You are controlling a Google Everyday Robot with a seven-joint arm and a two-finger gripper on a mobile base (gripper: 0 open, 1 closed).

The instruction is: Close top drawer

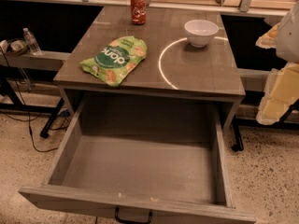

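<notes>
The top drawer (135,171) is a wide grey wooden box pulled far out of the grey cabinet (205,73) toward me. Its deep interior is empty. Its front panel (70,200) runs along the bottom of the view, with a small black bar handle (133,216) at its centre. My gripper (275,97) shows as cream and yellowish parts at the right edge of the view. It is to the right of the cabinet, well above the level of its top, and apart from the drawer.
On the cabinet top lie a green snack bag (115,59), a red soda can (138,9) and a white bowl (201,32). A water bottle (32,41) stands on a low shelf at the left. Black cables (27,129) trail over the speckled floor at the left.
</notes>
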